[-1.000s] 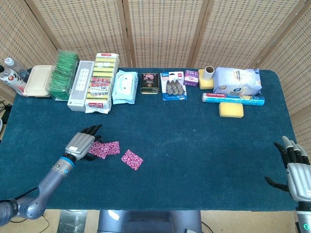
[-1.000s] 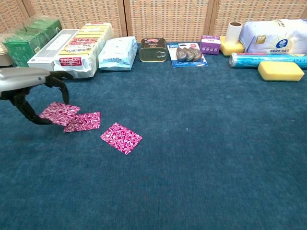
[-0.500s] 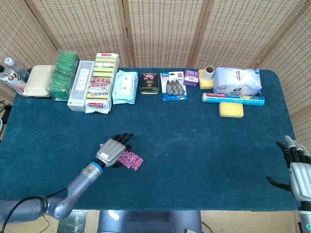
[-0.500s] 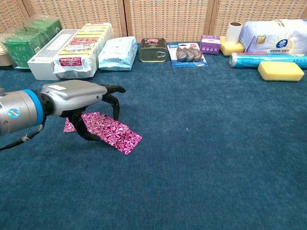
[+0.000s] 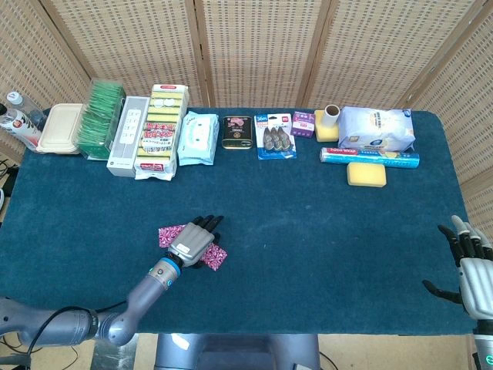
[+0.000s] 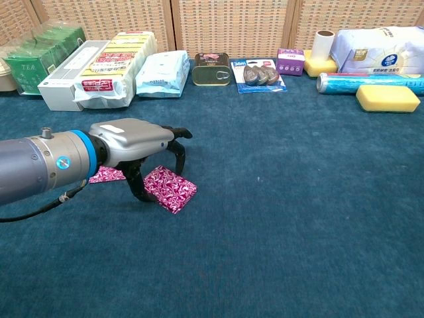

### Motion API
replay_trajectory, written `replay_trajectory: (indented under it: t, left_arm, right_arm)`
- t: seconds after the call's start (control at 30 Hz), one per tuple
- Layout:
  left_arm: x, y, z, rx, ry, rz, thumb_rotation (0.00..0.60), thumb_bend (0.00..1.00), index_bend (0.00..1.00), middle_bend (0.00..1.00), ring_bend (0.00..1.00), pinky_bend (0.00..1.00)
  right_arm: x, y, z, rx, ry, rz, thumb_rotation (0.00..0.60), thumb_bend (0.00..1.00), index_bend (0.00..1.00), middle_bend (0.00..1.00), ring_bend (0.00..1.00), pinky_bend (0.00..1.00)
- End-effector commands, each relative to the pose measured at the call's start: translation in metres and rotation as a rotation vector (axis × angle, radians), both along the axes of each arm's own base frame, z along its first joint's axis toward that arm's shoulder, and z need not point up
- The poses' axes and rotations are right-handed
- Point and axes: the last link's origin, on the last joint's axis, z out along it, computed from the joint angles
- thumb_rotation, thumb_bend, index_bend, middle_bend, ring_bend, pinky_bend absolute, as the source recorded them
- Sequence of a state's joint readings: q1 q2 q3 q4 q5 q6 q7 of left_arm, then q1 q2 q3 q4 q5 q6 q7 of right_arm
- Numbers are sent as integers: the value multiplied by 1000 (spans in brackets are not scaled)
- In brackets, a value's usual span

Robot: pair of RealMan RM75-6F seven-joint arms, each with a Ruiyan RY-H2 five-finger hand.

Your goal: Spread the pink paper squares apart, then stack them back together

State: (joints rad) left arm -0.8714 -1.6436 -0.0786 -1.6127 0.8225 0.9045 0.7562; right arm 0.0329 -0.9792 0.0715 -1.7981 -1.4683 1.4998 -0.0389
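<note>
Chest view gives us the blue tabletop (image 6: 278, 218), then our left hand (image 6: 142, 149) arched over the pink paper squares (image 6: 173, 187), fingers curled down around one; whether it grips, we cannot tell. Our right hand (image 5: 471, 266) waits spread and empty. Thin paper may slide or crumple under dragging fingertips.

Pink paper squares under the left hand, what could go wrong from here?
The left hand arches over the nearest pink square, fingers curled down; thin paper flat on the blue cloth may crumple or slide rather than lift. A second square lies mostly hidden behind the hand, so it may be dragged unnoticed.
</note>
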Motion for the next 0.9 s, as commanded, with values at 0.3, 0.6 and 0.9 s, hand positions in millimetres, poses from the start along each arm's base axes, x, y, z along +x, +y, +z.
replay_trajectory:
  t: [0.3, 0.6, 0.9]
  left_arm:
    - [2, 3, -4, 7, 7, 8, 600, 225, 383, 0, 40, 134]
    - [1, 2, -4, 8, 11, 16, 600, 226, 383, 0, 40, 134]
    - [1, 1, -4, 4, 17, 19, 600, 223, 383, 0, 40, 134]
  right_arm:
    - [0, 0, 1, 0, -2, 2, 600, 0, 102, 0, 0, 0]
    - [0, 0, 1, -1, -3, 3, 600, 0, 102, 0, 0, 0]
    - [0, 0, 2, -4, -4, 2, 600, 0, 102, 0, 0, 0]
